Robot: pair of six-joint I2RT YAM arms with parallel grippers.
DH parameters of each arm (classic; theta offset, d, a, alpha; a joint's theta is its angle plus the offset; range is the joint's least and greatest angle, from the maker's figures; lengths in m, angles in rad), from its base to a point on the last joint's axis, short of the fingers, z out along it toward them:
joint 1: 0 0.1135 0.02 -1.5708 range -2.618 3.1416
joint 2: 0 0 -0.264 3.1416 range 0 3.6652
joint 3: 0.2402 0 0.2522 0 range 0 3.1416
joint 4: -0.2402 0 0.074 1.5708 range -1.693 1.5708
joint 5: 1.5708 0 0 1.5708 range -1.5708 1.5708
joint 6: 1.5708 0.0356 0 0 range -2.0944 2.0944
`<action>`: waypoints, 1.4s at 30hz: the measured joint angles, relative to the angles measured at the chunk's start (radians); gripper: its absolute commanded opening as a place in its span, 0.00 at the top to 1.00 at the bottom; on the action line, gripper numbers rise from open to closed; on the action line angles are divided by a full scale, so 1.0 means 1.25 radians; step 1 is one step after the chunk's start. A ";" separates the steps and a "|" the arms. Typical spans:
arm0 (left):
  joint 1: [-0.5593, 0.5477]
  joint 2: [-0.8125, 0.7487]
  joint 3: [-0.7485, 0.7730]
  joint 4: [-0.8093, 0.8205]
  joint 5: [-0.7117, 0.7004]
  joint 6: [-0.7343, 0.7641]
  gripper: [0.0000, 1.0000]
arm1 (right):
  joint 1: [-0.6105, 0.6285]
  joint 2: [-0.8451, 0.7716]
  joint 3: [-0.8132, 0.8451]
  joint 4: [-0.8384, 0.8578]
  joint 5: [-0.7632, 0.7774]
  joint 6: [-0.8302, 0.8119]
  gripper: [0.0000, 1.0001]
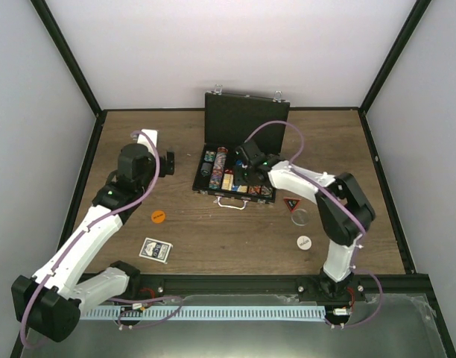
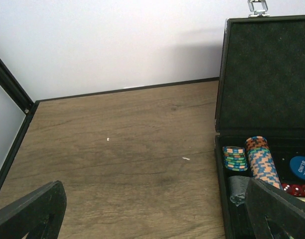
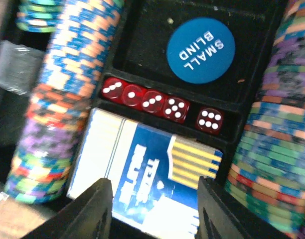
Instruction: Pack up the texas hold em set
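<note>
1. Case (image 1: 241, 183) sits open at upper centre of the top view, lid (image 1: 247, 119) upright. Inside are chip rows (image 3: 75, 74), a blue Small Blind disc (image 3: 201, 50), red dice (image 3: 162, 104) and a card box (image 3: 147, 169).
2. Not yet packed, all loose on the tabletop (image 1: 228, 239): orange disc (image 1: 158, 216) and black-and-white deck (image 1: 155, 250) at lower left, dark triangle (image 1: 290, 203) and white disc (image 1: 305, 242) at lower right. My read: roughly mid-task.
3. Right jaws are parted w/ nothing between them, low over the card box in the centre slot. Left jaws are spread wide and empty, over bare tabletop just left of the case.
4. Risk: chip rows stand close on both sides of the right jaws. A sideways pull-out could clip a row and spill chips, so go straight up.
5. Risk: right arm (image 1: 317, 190) and its cable pass near the lid. A bump may drop the lid onto the arm.
6. Risk: the triangle lies close by the right arm's forearm. A low swing could sweep it off toward the edge.
7. Risk: discs and deck lie flat. The jaws prob. slide over them or push them along if you come down off-centre.
8. Don't shut the lid before the loose pcs are in.
</note>
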 measured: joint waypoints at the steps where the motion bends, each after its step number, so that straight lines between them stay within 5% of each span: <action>1: 0.000 0.002 0.000 0.000 0.000 -0.001 0.00 | 0.001 -0.023 -0.010 0.001 0.001 -0.003 0.43; 10: 0.007 0.078 0.047 -0.045 -0.042 -0.010 0.00 | 0.033 -0.273 -0.133 0.079 -0.037 -0.134 0.19; 15: 0.125 0.106 0.119 -0.048 -0.023 -0.033 0.00 | 0.163 -0.295 -0.215 0.167 -0.093 -0.209 0.07; 21: 0.264 0.090 0.084 -0.035 0.032 -0.060 0.00 | 0.336 -0.194 -0.236 0.284 -0.133 -0.272 0.04; 31: 0.271 0.069 0.051 -0.033 0.084 -0.066 0.00 | 0.481 0.116 -0.039 0.363 -0.132 -0.382 0.03; 42: 0.271 0.069 0.051 -0.033 0.095 -0.072 0.00 | 0.527 0.164 0.005 0.363 -0.131 -0.476 0.01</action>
